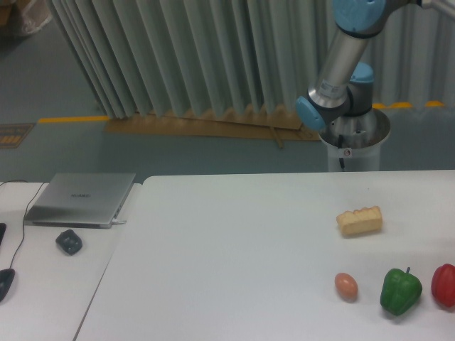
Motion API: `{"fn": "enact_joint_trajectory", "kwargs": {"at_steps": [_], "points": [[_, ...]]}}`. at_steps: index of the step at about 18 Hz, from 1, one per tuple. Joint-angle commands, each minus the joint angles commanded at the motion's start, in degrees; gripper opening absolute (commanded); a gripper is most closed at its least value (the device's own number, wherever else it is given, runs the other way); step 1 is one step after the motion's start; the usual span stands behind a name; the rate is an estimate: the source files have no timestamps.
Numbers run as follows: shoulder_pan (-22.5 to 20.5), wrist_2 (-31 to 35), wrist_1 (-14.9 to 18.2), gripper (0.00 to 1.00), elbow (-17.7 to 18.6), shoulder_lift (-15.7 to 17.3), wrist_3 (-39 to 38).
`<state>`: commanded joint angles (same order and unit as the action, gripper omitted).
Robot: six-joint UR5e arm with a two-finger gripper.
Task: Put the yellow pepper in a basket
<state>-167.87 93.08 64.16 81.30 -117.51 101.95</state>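
Arm: only the lower links and joints of the UR5e arm (pixel 340 74) are seen, rising from its pedestal (pixel 353 144) behind the table (pixel 234 263) and leaning out of the top right of the picture.
Pincer: the gripper is not in view, so it cannot be said whether it is open, closed or holding anything.
Yellow pepper: none is seen anywhere in the picture; its place cannot be given.
Basket: none is seen either.
On the table: a green pepper (pixel 400 290) and a red pepper (pixel 444 285) are set near each other at the right front, the red one cut by the edge; an egg (pixel 346 286) lies just left of the green pepper, and a piece of bread (pixel 359 221) lies farther back.
Side desk: a closed laptop (pixel 82 199) and a small dark object (pixel 69 241) are seen at the left.
Risk, wrong object: the green or red pepper may be taken for the target, since both share its shape and size.
Risk, unseen work: a grasp or release out of frame cannot be checked, so a slip or a missed drop would pass unnoticed.
Writing: a faint mark is seen on the laptop lid and a small sticker on the pedestal; neither can be read.
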Motion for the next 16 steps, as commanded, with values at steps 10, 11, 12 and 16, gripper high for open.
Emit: {"fn": "enact_joint_trajectory", "kwargs": {"at_steps": [10,11,12,16], "points": [[0.7,0.4,0.0,1.00,1.9,1.4,-0.7],[0.8,0.6,0.1,1.00,2.0,1.7,-0.9],[1.6,1.1,0.2,1.00,2.4,2.5,-1.0],[5.6,2.0,3.3,1.00,2.8,8.1,-1.0]]}}
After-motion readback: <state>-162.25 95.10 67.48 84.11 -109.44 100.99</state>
